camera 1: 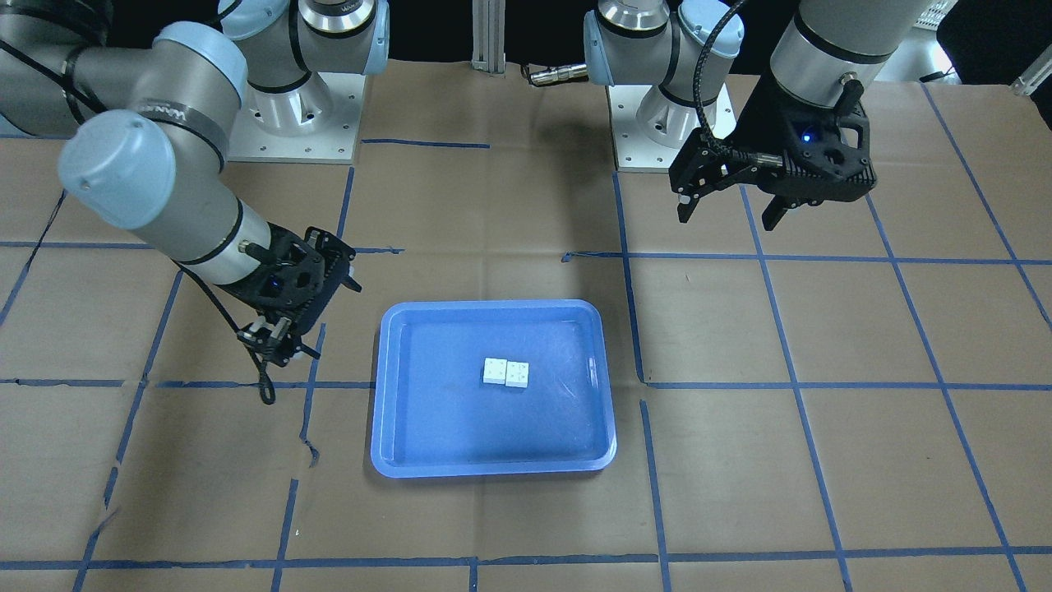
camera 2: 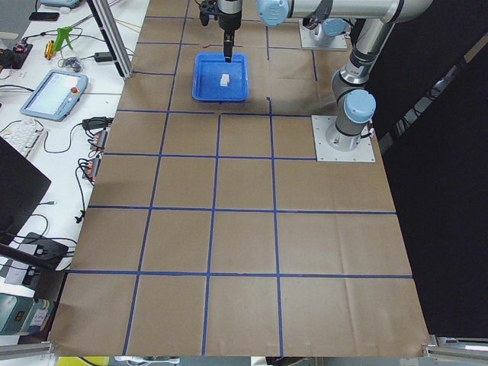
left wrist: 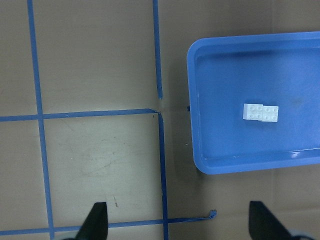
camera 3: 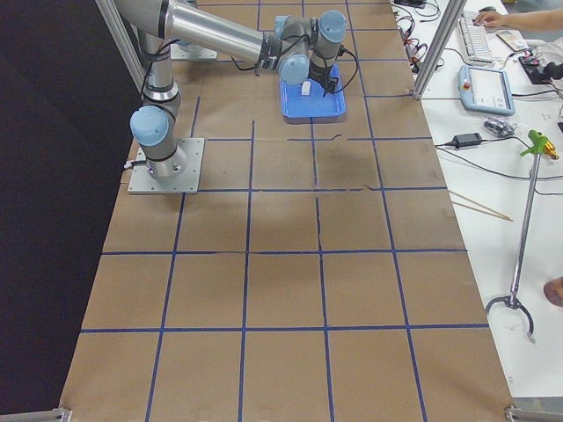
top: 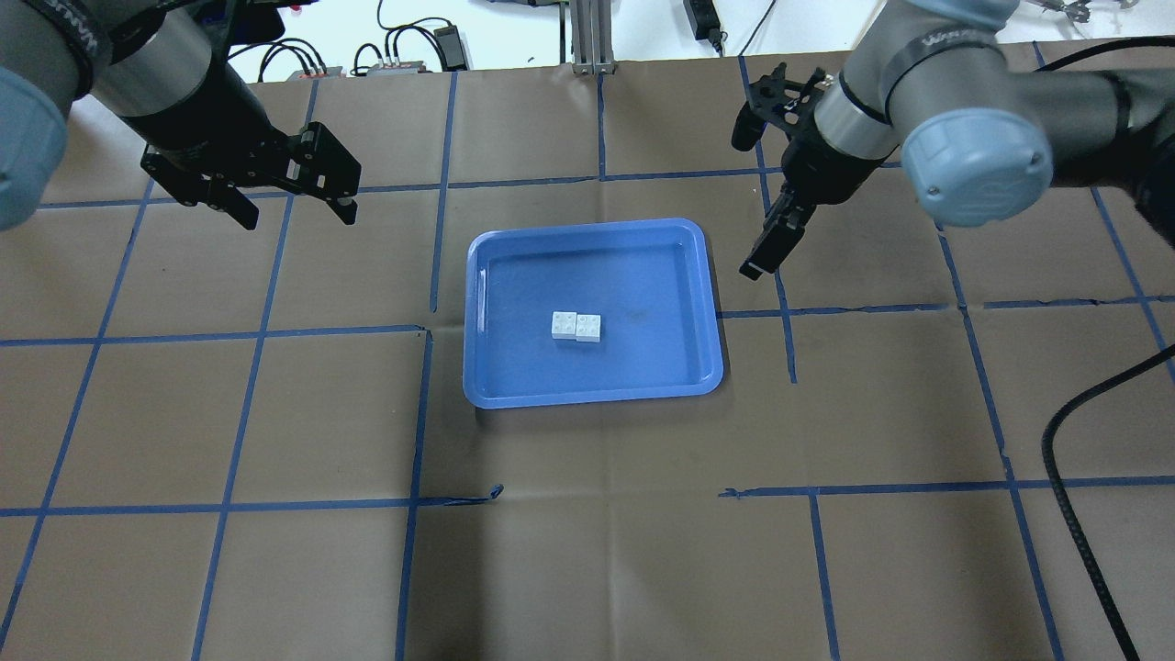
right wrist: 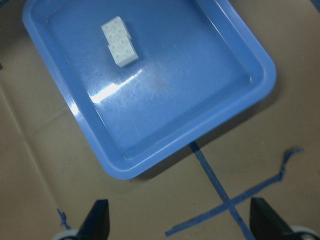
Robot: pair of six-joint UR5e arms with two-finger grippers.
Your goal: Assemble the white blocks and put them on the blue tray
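Two white blocks (camera 1: 505, 372) sit joined side by side, studs up, near the middle of the blue tray (camera 1: 427, 427). They also show in the overhead view (top: 576, 326), the left wrist view (left wrist: 261, 112) and the right wrist view (right wrist: 119, 41). My left gripper (top: 298, 216) is open and empty, raised above the table well to the left of the tray (top: 643, 275). My right gripper (top: 745, 204) is open and empty, tilted, just off the tray's right side. Neither gripper touches the blocks or the tray.
The table is covered in brown paper with a grid of blue tape lines (top: 422, 413). Both arm bases (camera 1: 674, 123) stand at the robot's edge of the table. A black cable (top: 1092, 477) runs along the right side in the overhead view.
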